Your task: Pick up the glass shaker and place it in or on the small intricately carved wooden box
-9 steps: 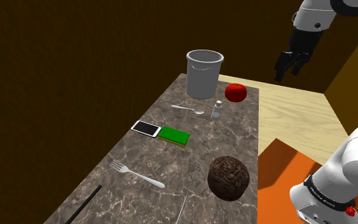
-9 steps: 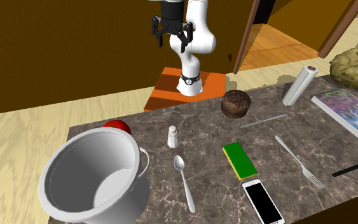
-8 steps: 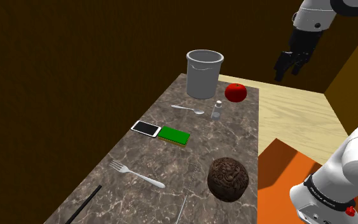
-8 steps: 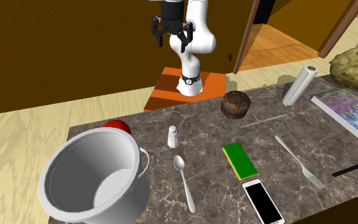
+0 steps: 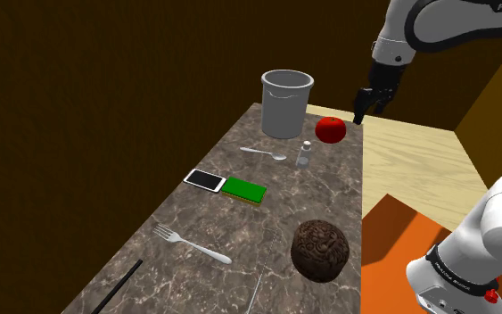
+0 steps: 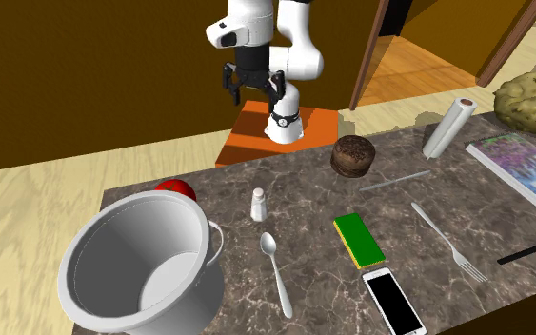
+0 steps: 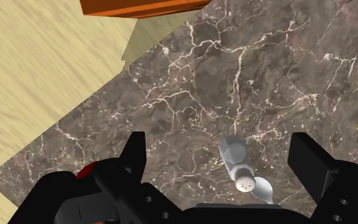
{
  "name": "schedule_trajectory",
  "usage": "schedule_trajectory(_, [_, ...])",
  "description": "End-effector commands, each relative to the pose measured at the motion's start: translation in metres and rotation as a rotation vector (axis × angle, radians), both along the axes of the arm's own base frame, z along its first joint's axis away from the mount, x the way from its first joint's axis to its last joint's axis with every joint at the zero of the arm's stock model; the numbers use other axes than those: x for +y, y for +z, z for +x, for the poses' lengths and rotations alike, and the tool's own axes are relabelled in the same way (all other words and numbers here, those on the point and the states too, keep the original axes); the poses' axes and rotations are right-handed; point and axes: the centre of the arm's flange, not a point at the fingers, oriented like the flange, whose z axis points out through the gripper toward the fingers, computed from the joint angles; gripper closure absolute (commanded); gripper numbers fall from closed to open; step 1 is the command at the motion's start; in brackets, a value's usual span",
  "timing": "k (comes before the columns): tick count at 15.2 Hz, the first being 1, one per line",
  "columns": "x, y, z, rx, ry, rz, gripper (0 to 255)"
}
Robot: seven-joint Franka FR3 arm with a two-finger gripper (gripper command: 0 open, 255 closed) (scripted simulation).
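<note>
In the shoulder view my tool (image 5: 362, 111) has swung down and in. Half a second ago it hung high over the floor, well apart from the red fruit (image 5: 330, 129). Now it hangs in the air just beside that fruit, above the table (image 5: 240, 241) edge. The shaker (image 5: 304, 156) stands upright on the table near the red fruit, on the side toward my stand. The dark, round carved box (image 5: 320, 250) sits well apart from the fruit, further along that same side. Neither has shifted.

In the second exterior view the tool (image 6: 254, 93) sits lower than it did, with the wrist turned over it. It is high above the table, well apart from the red fruit (image 6: 175, 188). The shaker (image 6: 258, 204) is just to that view's right of the fruit. The carved box (image 6: 353, 155) lies further off the same way.

In the wrist view the fingers (image 7: 308, 159) are spread wide with nothing clasped. The shaker (image 7: 238, 162) shows down on the table between their lines, untouched, and a red sliver that I take for the fruit peeks past the other finger.

I read this as the approach leg getting under way. The tool is still well off to the stand side of the shaker, so the next thing needed is a move across and down. I would keep clear of the fruit on the way down. Grasping the shaker and carrying it to the box are both yet to be done.
</note>
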Motion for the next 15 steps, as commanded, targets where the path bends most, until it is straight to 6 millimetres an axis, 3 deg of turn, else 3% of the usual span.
schedule_trajectory(1, [0.002,-0.02,0.021,-0.003,0.019,0.012,0])
schedule_trajectory(14, [0.026,-0.13,0.147,-0.014,0.139,0.087,0])
schedule_trajectory(15, [0.026,-0.135,0.147,-0.014,0.139,0.087,0])
